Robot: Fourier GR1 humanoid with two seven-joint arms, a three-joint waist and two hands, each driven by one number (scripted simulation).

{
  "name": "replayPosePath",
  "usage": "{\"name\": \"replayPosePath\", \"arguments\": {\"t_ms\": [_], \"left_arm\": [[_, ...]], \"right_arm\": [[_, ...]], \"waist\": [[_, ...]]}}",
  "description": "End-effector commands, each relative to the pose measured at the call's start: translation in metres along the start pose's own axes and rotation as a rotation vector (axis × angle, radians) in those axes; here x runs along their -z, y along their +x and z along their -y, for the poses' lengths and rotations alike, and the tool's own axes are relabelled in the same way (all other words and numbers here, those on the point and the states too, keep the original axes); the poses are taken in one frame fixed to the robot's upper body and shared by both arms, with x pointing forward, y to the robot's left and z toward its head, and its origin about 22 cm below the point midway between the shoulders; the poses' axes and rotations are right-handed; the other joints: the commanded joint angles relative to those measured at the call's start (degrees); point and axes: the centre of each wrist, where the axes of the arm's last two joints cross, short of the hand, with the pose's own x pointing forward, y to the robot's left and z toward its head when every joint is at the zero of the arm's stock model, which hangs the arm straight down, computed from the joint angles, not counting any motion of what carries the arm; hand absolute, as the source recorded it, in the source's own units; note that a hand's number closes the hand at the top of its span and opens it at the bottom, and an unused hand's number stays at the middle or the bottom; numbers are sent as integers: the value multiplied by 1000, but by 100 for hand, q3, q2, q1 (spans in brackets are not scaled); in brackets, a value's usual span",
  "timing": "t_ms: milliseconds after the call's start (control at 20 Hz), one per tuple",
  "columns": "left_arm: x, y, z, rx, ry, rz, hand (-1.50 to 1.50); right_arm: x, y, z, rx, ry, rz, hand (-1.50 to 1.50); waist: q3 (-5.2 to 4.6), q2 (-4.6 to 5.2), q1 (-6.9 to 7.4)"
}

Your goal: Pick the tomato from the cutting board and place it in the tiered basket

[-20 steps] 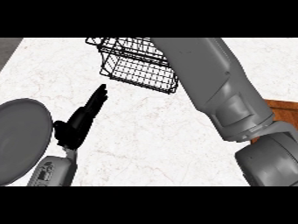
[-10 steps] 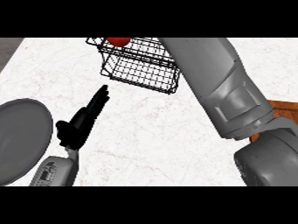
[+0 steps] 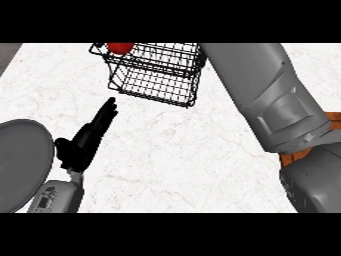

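You see the tomato (image 3: 119, 47) at the far left corner of the black wire tiered basket (image 3: 158, 82), sitting in its upper tier right at the far edge of the view, so only its near part shows. The basket stands on the white marble counter (image 3: 195, 145), far from you and a little left of centre.

Your left hand (image 3: 88, 137) shows at the near left, resting above the counter with its fingers straight and close together, pointing far and slightly right toward the basket; it holds nothing and stays apart from the basket's near edge. Just left of it lies a grey round plate (image 3: 10, 167), partly cut by the left edge.

Your right forearm (image 3: 269, 100) runs from the near right corner up to the far side, passing just to the right of the basket. The right hand itself lies beyond the far edge of the view, so you cannot tell how its fingers stand. A corner of the wooden cutting board (image 3: 339, 122) peeks out at the right edge, behind the forearm.
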Motion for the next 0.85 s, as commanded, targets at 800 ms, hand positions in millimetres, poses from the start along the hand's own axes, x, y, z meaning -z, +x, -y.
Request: {"name": "replayPosePath", "arguments": {"t_ms": [800], "left_arm": [[-25, -12, -10, -12, 91, -41, 0]], "right_arm": [[65, -96, 218, 176, -285, 137, -150]], "waist": [[22, -213, -625]]}}
